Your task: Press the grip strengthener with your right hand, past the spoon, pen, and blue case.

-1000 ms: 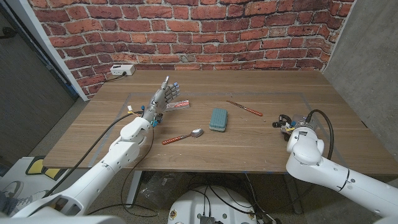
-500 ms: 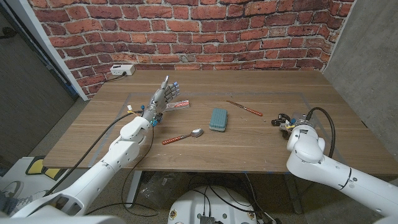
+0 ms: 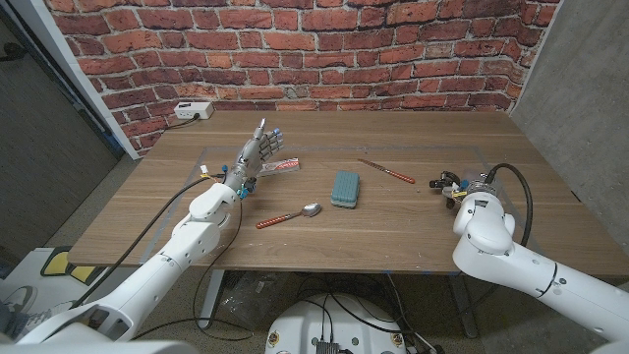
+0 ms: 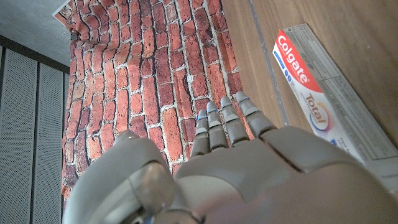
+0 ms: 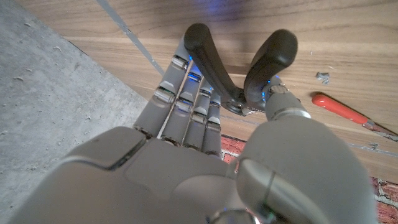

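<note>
Grip strengthener (image 5: 239, 68) sat at the right side of the tabletop (image 3: 413, 221), past the pen (image 3: 386, 171), with the right hand (image 3: 460, 187) on it. Wrist camera showed its two black handles between that hand's fingers (image 5: 186, 93) and thumb, fingers along one handle, thumb against the other, so the hand held it (how far the handles were squeezed, cannot tell). Red end of the pen lay on the wood just beside the thumb. Blue case (image 3: 345, 189) was near the middle of the tabletop, spoon (image 3: 289, 216) with a red handle just in front of it and to its left, the two apart. Left hand (image 3: 256, 154) was raised over the left part of the tabletop, fingers straight and spread, holding nothing. Toothpaste box (image 4: 308, 93) lay on the wood just beside it, not touching
</note>
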### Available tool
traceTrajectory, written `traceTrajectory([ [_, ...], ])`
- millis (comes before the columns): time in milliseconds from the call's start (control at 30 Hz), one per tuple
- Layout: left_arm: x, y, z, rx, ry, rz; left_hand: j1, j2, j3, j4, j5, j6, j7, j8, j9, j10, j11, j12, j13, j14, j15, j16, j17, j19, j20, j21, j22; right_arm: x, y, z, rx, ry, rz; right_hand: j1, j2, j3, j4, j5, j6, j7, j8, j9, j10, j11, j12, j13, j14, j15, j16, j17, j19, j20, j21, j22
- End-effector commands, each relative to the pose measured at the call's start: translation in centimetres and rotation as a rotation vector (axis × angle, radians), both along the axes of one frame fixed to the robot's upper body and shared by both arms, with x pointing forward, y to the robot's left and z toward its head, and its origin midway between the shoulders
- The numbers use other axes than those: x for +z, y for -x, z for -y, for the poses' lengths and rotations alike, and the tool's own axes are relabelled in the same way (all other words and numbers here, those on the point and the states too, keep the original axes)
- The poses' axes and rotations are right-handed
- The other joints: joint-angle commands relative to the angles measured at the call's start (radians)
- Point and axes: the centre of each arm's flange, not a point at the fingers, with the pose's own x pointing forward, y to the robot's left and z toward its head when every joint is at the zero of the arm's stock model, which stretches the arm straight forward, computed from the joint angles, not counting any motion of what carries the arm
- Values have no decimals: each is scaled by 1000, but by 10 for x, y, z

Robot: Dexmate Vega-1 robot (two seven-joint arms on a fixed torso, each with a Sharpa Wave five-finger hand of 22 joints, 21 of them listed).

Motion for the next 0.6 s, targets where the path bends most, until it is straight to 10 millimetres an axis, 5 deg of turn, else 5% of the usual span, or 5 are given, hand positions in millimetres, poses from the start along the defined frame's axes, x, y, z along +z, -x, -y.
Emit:
traceTrajectory([
  [33,2,0,-2,6,4,6,3,8,-6,0,-3,9,1,-1,1,7,-1,-2,2,9,-2,0,5,7,4,-1,3,6,4,-2,7,-14,62,84,61,34,-12,5,4,-1,-2,3,7,3,-1,1,11,-90,-1,3,1,-83,9,1],
  [600,7,3,-1,11,-3,12,3,9,-8,1,-4,11,0,-1,1,8,-3,-3,3,8,-2,-1,5,3,10,-4,3,2,17,-15,138,-76,405,117,62,43,-6,-1,35,-9,2,2,32,4,2,1,40,-99,6,12,27,-86,29,3],
])
